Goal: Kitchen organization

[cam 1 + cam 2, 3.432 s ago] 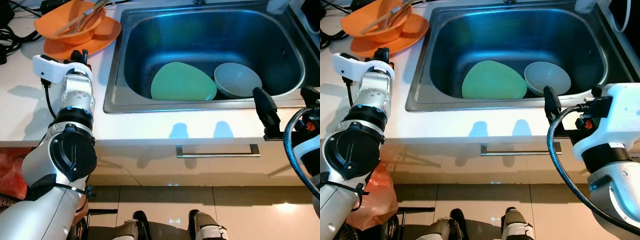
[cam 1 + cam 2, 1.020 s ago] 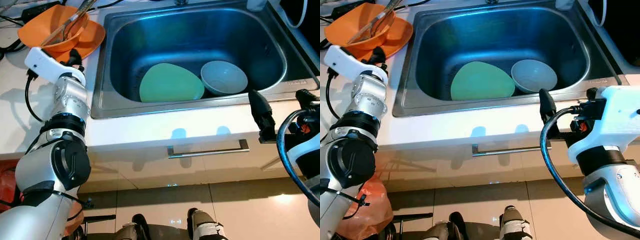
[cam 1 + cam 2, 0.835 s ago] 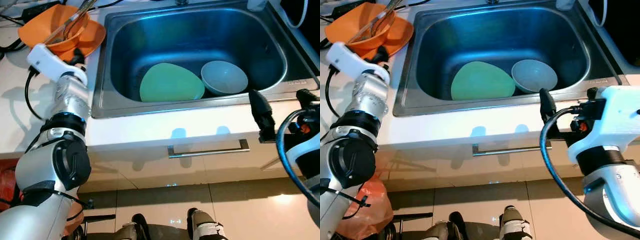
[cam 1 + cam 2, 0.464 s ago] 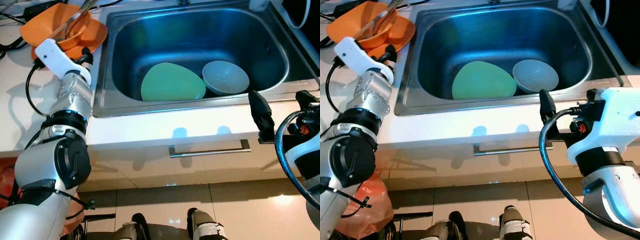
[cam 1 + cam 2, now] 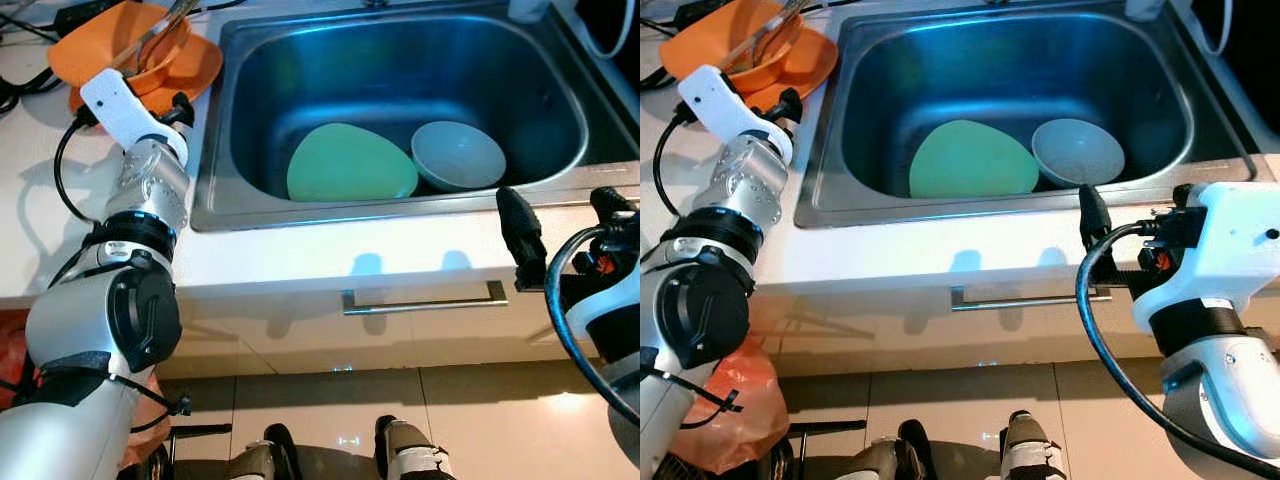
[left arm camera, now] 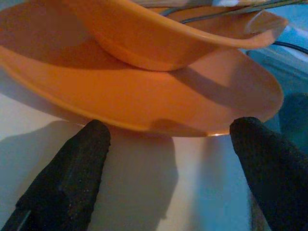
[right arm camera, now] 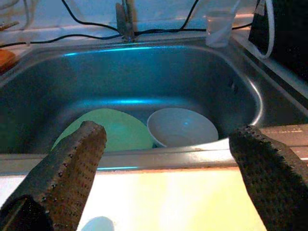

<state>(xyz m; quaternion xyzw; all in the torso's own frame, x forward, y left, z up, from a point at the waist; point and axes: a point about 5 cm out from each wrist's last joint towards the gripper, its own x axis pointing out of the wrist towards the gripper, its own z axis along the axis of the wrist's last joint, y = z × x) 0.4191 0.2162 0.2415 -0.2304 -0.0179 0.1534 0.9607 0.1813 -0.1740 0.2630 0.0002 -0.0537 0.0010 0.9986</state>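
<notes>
An orange bowl (image 5: pixel 120 42) holding utensils sits on an orange plate (image 5: pixel 203 62) on the white counter left of the sink. My left gripper (image 6: pixel 171 131) is open and low on the counter at the plate's near rim, both fingertips just in front of it. In the steel sink (image 5: pixel 300 215) lie a green plate (image 5: pixel 350 165) and a pale grey bowl (image 5: pixel 458 155), side by side. My right gripper (image 5: pixel 562 215) is open, hovering above the counter's front edge before the sink, holding nothing.
A faucet (image 7: pixel 126 21) and a clear cup (image 7: pixel 219 26) stand behind the sink, and a black appliance (image 7: pixel 284 33) is at its right. Cables (image 5: pixel 12 90) lie on the counter at far left. A drawer handle (image 5: pixel 425 298) is below the counter edge.
The camera view has shifted a little. My left wrist has turned and slid along the orange plate's rim toward the sink side. The right gripper has held its place.
</notes>
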